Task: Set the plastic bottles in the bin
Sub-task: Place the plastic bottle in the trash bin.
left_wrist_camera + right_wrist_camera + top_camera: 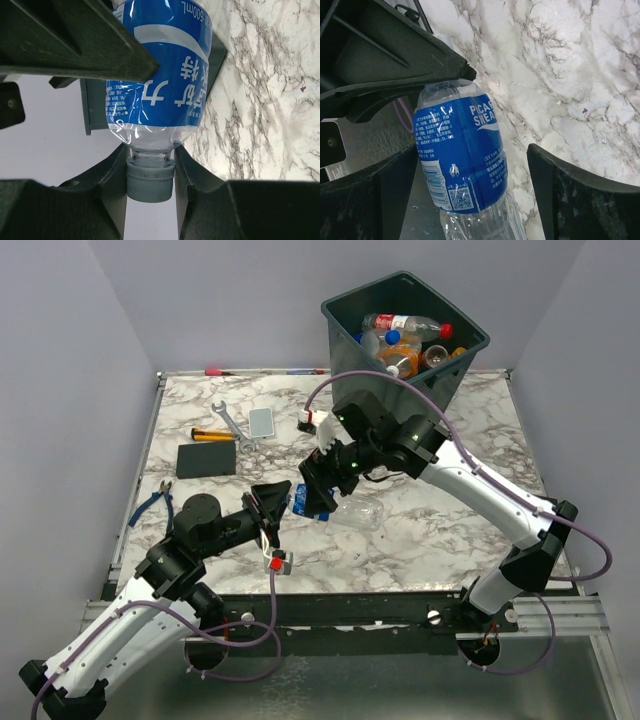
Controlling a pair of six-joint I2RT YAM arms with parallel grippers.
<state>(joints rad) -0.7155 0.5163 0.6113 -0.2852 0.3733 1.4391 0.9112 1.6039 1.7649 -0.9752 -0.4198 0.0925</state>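
The blue bottle (160,75) is near the middle of the table (440,530), between our two arms. Our left jaws are closed on its neck, just above the grey cap (150,182). Our right jaws stand wide open around its body and do not pinch it. Its clear lower part shows just beside them. At the far edge, the bin (362,290) already has a pile of bottles (405,340) inside. We think most of the job is done. As far as we can see, only this one bottle is left.
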